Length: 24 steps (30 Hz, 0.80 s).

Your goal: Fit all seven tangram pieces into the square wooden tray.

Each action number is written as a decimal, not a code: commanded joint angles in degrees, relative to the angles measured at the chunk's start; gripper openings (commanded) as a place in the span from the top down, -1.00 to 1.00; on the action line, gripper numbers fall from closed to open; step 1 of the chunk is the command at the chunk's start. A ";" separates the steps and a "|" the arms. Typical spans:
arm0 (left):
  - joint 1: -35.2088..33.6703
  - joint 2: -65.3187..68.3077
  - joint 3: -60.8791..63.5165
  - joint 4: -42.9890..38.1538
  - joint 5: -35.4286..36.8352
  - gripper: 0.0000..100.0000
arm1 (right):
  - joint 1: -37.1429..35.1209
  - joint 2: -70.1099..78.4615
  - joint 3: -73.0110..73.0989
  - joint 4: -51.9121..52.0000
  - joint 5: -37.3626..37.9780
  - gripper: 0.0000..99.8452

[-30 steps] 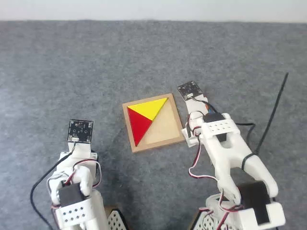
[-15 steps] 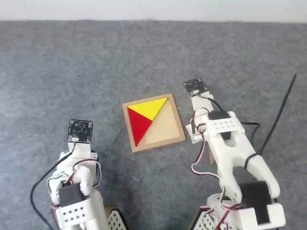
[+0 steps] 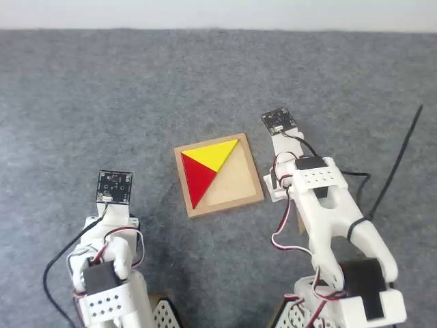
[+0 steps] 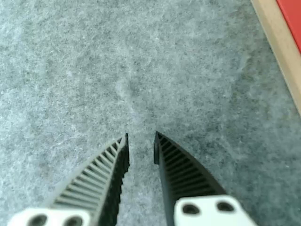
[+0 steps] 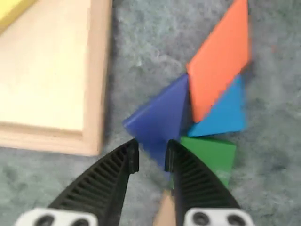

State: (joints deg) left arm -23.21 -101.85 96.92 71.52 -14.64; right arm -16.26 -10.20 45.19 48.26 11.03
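Blue triangle (image 5: 157, 120): likely light, stiff and slick; pinch it across opposite edges.
Right pincer (image 5: 150, 157): at its corner; you cannot tell if clamped.
Left pincer (image 4: 141, 141): slightly parted, empty.

The left gripper (image 4: 141, 136) is hovering over the grey felt mat (image 4: 141, 61), its ribbed jaws standing a narrow gap apart and gripping nothing; the wooden tray (image 4: 277, 42) is lying well apart from it, its rim bordering a red piece (image 4: 292, 14).
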 commanded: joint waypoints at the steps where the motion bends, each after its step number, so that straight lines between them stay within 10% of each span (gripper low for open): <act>1: -0.35 -0.70 -0.40 0.35 -0.53 0.83 | -4.18 -0.75 -3.08 0.92 1.85 0.59; 24: -0.35 -0.70 -0.40 0.35 -0.53 0.83 | 0.75 9.36 -3.16 -7.34 12.75 0.67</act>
State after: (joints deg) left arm -23.21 -101.85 96.92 71.52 -14.64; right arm -17.76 -1.14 44.13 42.11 22.37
